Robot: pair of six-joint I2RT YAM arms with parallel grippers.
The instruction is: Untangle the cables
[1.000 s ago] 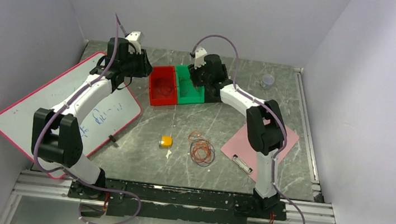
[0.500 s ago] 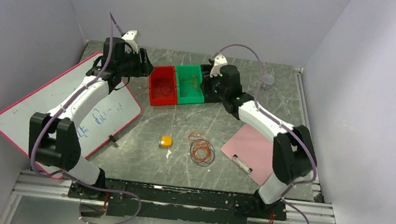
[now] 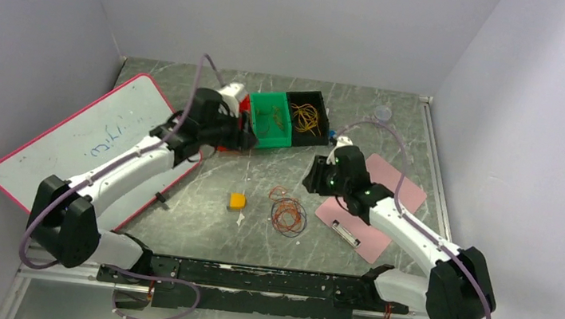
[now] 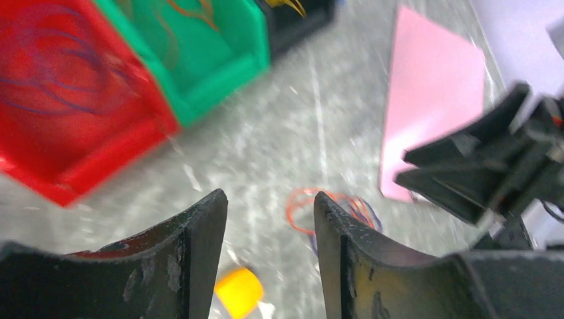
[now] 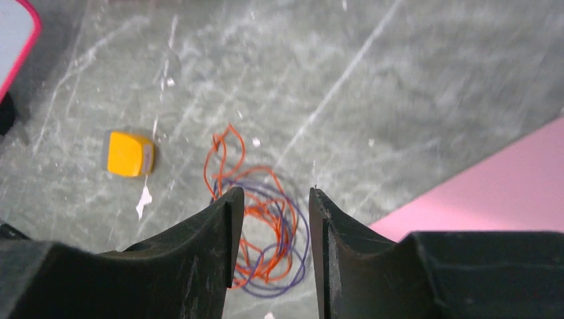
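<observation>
Cables point(image 3: 288, 212), top view: laid flat on the table point(image 3: 204, 187), between yellow block point(image 3: 237, 200) and pink clipboard point(image 3: 370, 206). Long axis judged far-left to near-right, with one orange loop sticking out toward the far side.
Left wrist view: left gripper point(image 4: 269, 199) parted, nothing held. It is aimed at the cables but well short of them.
Right wrist view: right gripper point(image 5: 269, 193) parted, empty, held over the cables. A two-sided pull is judged intended.

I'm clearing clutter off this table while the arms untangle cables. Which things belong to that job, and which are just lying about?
Belongs to the job:
- cables, tangled mid-table
- red bin, green bin, black bin: each holds loose wires, so probably for sorting

Just lying about:
- yellow block
- pink clipboard
- whiteboard
- small clear cup
</observation>
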